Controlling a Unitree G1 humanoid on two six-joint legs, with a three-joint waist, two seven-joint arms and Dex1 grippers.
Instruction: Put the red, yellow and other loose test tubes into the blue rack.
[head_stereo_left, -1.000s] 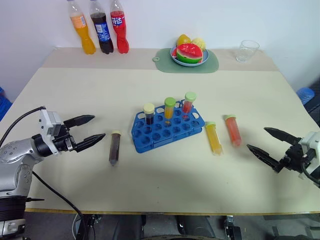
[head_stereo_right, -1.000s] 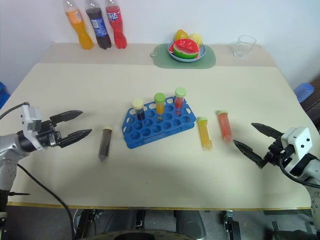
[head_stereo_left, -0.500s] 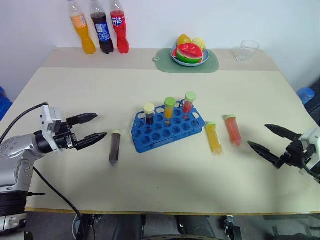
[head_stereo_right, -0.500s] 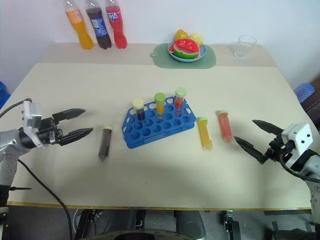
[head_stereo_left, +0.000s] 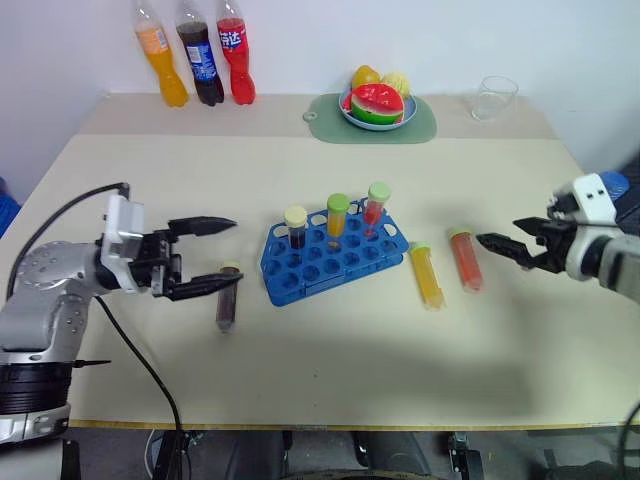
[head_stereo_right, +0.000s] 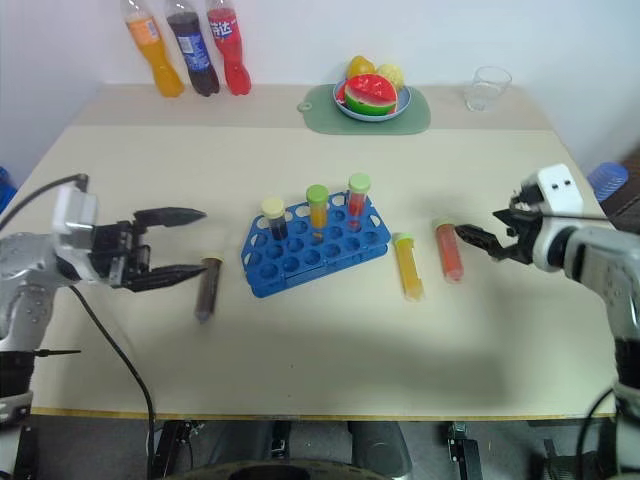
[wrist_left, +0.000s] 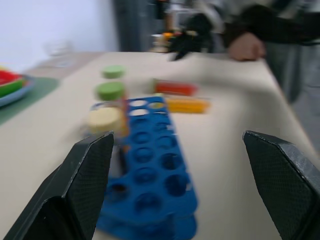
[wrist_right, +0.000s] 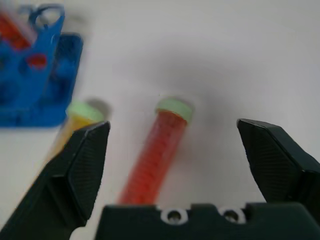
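The blue rack (head_stereo_left: 335, 262) sits mid-table with three capped tubes upright in its back row. A dark tube (head_stereo_left: 227, 300) lies flat to its left. To the right of the rack lie a yellow tube (head_stereo_left: 428, 277) and a red tube (head_stereo_left: 466, 262), side by side. My left gripper (head_stereo_left: 238, 253) hovers open just left of the dark tube's cap, pointing at the rack (wrist_left: 155, 185). Pointing at the red tube (wrist_right: 152, 155) from its right, my right gripper (head_stereo_left: 497, 230) is open and holds nothing. The yellow tube (wrist_right: 80, 116) lies beside it.
Three soda bottles (head_stereo_left: 205, 60) stand at the back left. A fruit plate (head_stereo_left: 378, 105) on a green mat and a clear glass (head_stereo_left: 495, 98) are at the back. A person's hand (wrist_left: 245, 46) rests at the table's far side in the left wrist view.
My left gripper has moved right and up, closer to the dark tube. The right gripper has swung inward from the table's right side to just right of the red tube.
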